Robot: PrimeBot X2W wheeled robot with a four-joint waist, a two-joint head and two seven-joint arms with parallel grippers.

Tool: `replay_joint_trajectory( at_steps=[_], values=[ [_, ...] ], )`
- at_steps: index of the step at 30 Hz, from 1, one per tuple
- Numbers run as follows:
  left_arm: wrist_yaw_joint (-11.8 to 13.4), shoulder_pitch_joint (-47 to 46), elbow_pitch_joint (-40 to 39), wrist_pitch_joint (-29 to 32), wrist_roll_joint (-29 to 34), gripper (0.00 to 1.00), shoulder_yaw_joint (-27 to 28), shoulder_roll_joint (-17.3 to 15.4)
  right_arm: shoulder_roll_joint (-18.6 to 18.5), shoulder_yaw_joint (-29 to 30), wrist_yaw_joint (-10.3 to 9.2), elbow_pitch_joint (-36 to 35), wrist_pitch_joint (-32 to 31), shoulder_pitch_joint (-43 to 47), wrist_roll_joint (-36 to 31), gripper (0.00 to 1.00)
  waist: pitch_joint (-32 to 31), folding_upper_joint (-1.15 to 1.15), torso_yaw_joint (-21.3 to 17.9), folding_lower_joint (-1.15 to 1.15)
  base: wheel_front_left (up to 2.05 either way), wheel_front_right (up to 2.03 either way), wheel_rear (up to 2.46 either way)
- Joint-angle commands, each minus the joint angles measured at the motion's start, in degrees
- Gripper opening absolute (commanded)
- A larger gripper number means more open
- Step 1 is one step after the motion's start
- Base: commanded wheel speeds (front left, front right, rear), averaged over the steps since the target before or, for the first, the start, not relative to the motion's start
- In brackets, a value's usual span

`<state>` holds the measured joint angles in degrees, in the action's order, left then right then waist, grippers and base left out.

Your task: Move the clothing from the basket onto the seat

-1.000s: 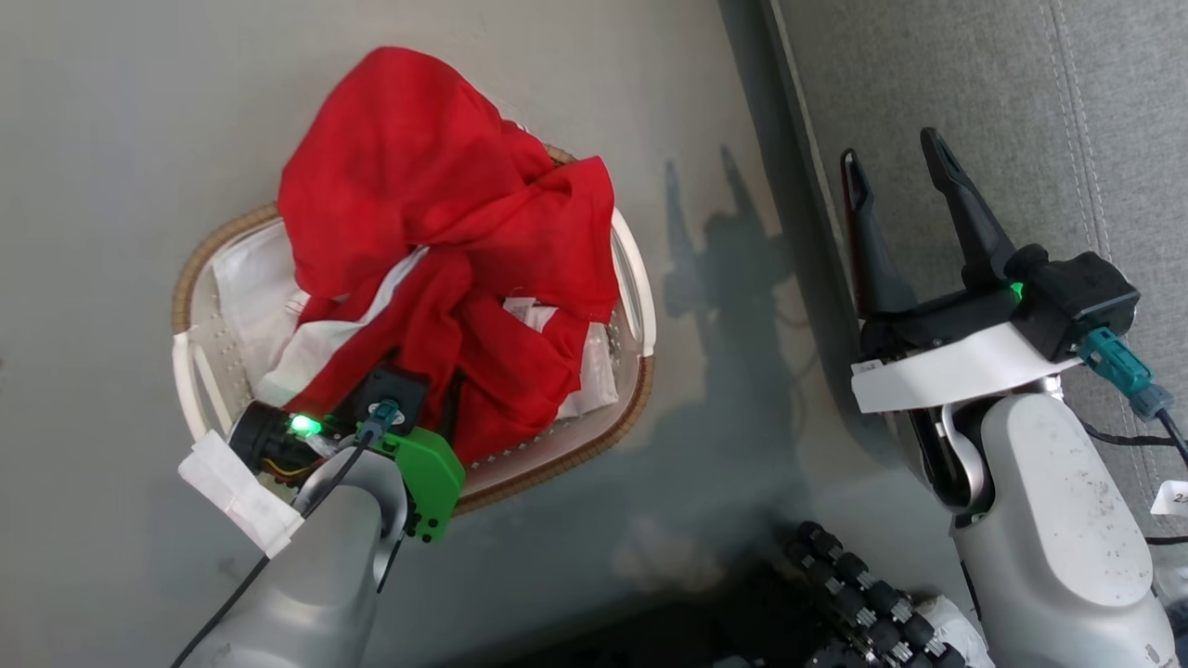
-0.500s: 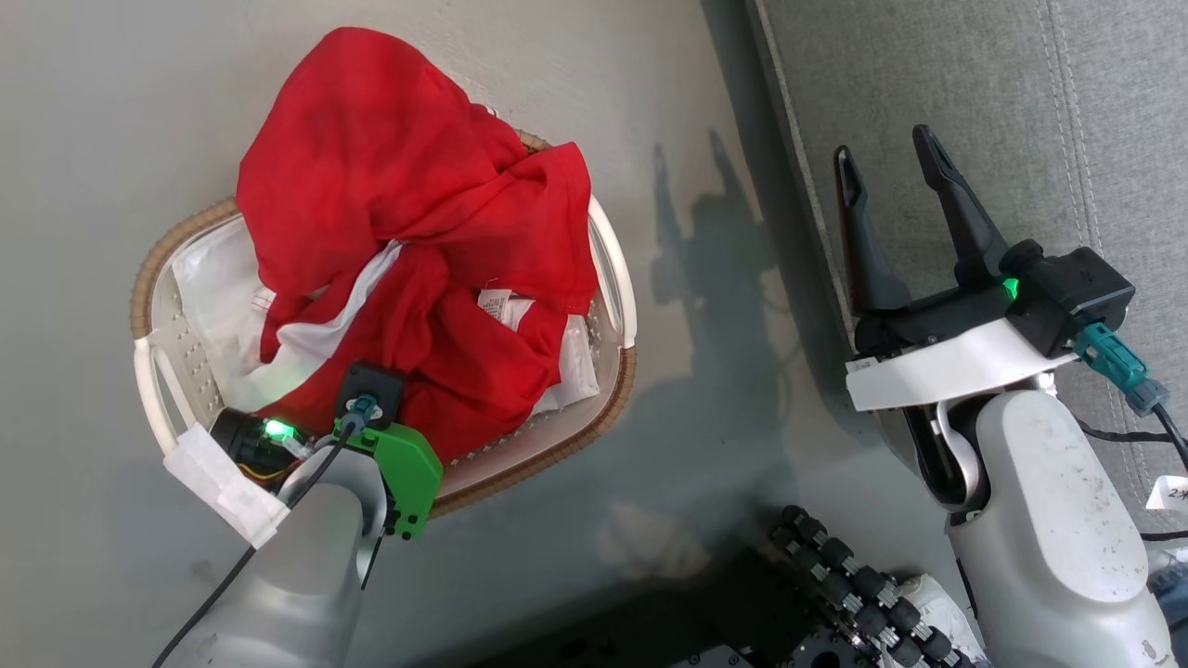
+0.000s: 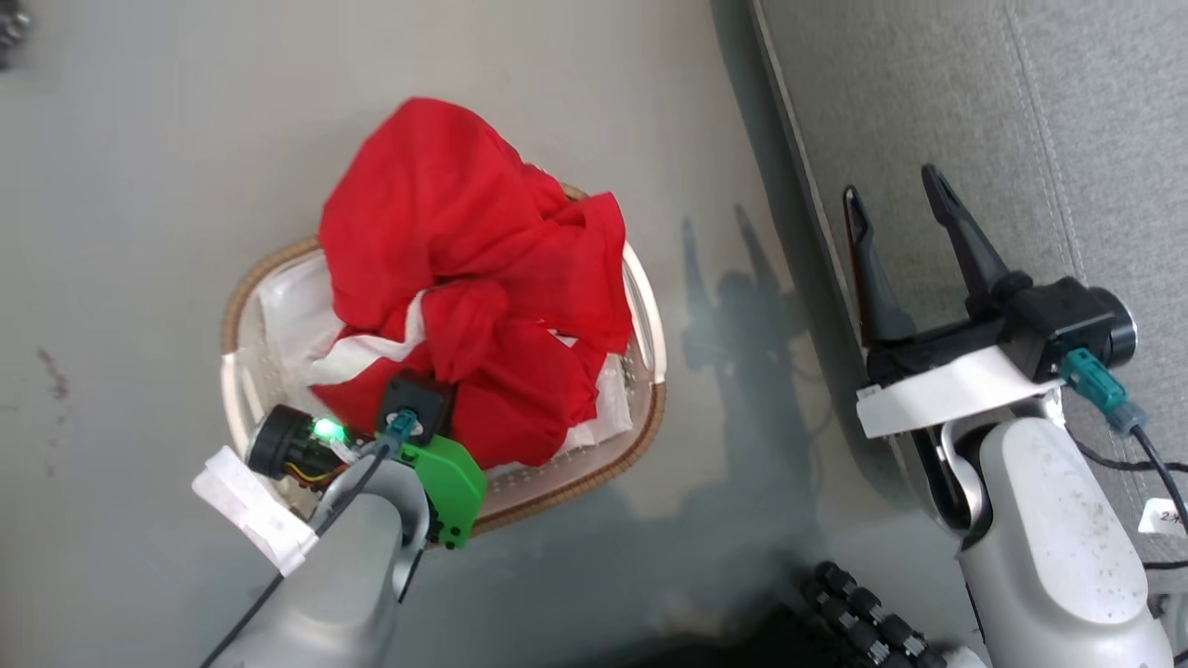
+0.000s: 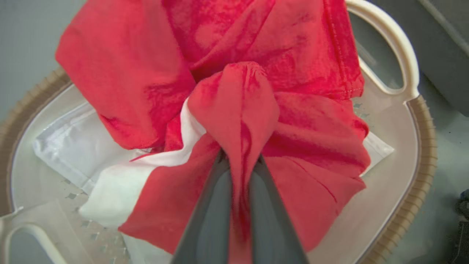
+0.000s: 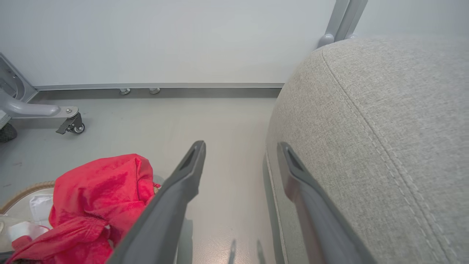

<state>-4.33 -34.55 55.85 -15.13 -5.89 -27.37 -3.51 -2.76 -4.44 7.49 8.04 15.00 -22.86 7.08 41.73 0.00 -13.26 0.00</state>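
Red clothing (image 4: 234, 110): judged light, limp, unbreakable; best taken by a bunched fold, as pinched in closed left gripper (image 4: 240, 160); right gripper (image 5: 242, 146) wide open, empty

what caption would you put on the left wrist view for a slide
Left jaws shut on a raised fold of the red clothing heaped in the white basket.

Small white tag (image 3: 1168, 517) beside the right forearm, a "2" legible, rest cut off
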Motion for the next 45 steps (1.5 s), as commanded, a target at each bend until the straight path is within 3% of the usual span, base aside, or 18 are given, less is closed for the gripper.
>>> replay_joint_trajectory(
  at_steps=[1,13,26,34,45],
  values=[
    [-0.41,1.52,-1.26,-0.05,-0.06,0.00,-0.16,0.05,-0.23,0.42,0.00,0.45,0.27,1.42,-0.92,1.00,-6.11,0.00,3.89,0.00,0.00,0.00,0.00],
    [-2.25,8.79,-14.90,-0.06,-1.95,0.00,-0.92,0.34,-0.24,1.05,0.00,2.75,0.27,9.23,-4.90,1.00,-23.37,0.00,9.81,0.00,0.00,0.00,0.00],
    [-3.20,5.21,-21.53,-0.05,-2.34,0.00,-7.52,-4.68,-0.24,-2.19,-0.01,5.11,0.28,17.74,-6.09,1.00,-38.38,0.00,11.65,0.00,0.00,0.00,0.00],
    [-3.19,-1.76,-21.64,-0.05,-5.26,0.00,-14.12,-8.18,-0.22,-4.91,0.00,5.42,0.28,20.01,-5.70,1.00,-42.42,0.00,11.75,0.00,0.00,0.00,0.00],
    [-3.20,-12.31,-21.40,-0.05,-8.65,0.00,-20.80,-9.67,-0.22,-8.27,0.00,5.70,0.28,18.76,-5.47,1.00,-43.90,0.00,12.34,0.00,0.00,0.00,0.00]
  ],
)
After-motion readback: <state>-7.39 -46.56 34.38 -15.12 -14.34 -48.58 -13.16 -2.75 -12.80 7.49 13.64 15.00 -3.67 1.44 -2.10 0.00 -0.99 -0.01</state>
